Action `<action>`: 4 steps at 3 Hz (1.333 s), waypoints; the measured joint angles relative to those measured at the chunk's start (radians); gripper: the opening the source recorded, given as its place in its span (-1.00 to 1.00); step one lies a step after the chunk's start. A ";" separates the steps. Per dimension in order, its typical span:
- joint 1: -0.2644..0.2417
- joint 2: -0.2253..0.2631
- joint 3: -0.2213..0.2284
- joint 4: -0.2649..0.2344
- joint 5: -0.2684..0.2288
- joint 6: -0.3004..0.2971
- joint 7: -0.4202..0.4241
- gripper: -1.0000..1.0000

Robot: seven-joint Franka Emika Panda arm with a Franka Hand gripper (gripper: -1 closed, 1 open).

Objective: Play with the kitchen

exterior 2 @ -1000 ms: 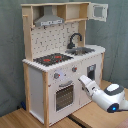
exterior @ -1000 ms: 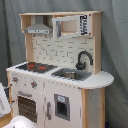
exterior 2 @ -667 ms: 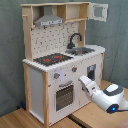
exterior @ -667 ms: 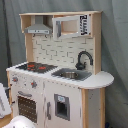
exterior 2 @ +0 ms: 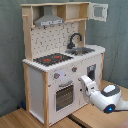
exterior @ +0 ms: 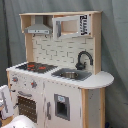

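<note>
The kitchen (exterior: pixel 60 80) (exterior 2: pixel 37 85) stands upright in both exterior views, white with light-wood sides. It has a black-red hob (exterior 2: pixel 52 59), a black tap (exterior 2: pixel 75 39) over the sink (exterior 2: pixel 84 50), a windowed oven door (exterior 2: pixel 64 96) and a grey hood (exterior 2: pixel 49 20). In the second exterior view my gripper (exterior 2: pixel 83 81) hovers close to the kitchen's lower front, just right of the oven door, with the white arm (exterior 2: pixel 110 96) behind it. A white part of the arm (exterior: pixel 20 122) shows at the first exterior view's bottom left.
The kitchen stands on a wooden tabletop (exterior 2: pixel 30 120). A small upper cabinet door (exterior 2: pixel 99 11) hangs open at the top in the second exterior view. A grey curtain (exterior 2: pixel 10 50) forms the backdrop.
</note>
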 joint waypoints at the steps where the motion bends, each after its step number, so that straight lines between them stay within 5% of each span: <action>1: -0.030 -0.001 -0.003 0.000 0.000 0.025 0.094 1.00; 3: -0.106 -0.001 0.004 -0.022 -0.002 0.132 0.268 1.00; 4: -0.144 -0.006 0.009 -0.022 -0.003 0.232 0.285 1.00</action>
